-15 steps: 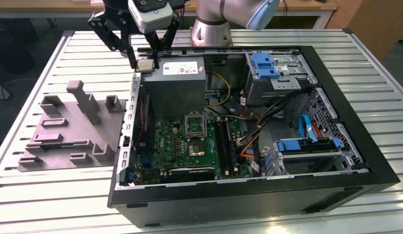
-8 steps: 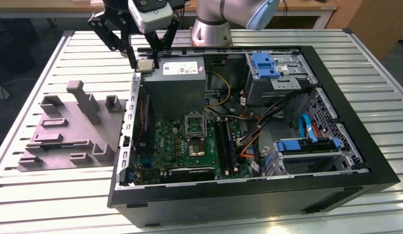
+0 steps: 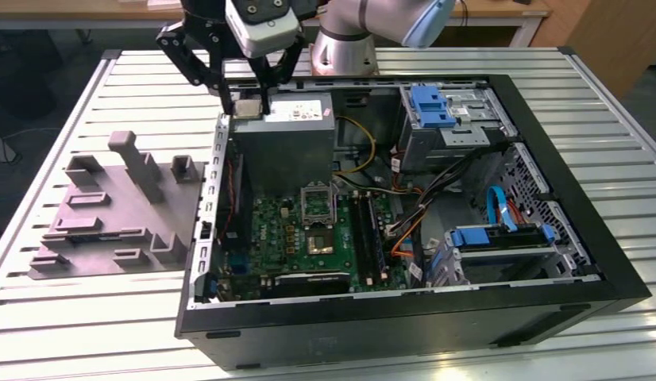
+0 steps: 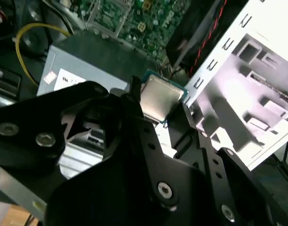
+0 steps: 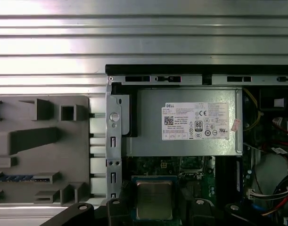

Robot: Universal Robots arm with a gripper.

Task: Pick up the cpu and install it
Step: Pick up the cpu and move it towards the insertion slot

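Lying on its side on a metal table [image 3: 74, 317] is a big black case [image 3: 413, 333], with its side off so you can see in. Just beside the case, on the exterior view's left, a grey fixture [image 3: 106, 222] with upright blocks rests flat on the table. Inside the case, at the far end, sits a grey power box [image 3: 291, 135] with a white sticker on top. Nearer to the camera than the box is a green board [image 3: 296, 238]. The black gripper [image 3: 246, 101] hangs from the arm over the far corner of the case, by the power box edge nearest the fixture. On the board there is a silver-framed socket [image 3: 318, 205], well apart from the gripper. The fingers [image 4: 134, 89] press on two sides of the cpu [image 3: 245, 108], so the gripper holds it tight. The cpu is up in the air, flat, with its silver top showing in both wrist views.
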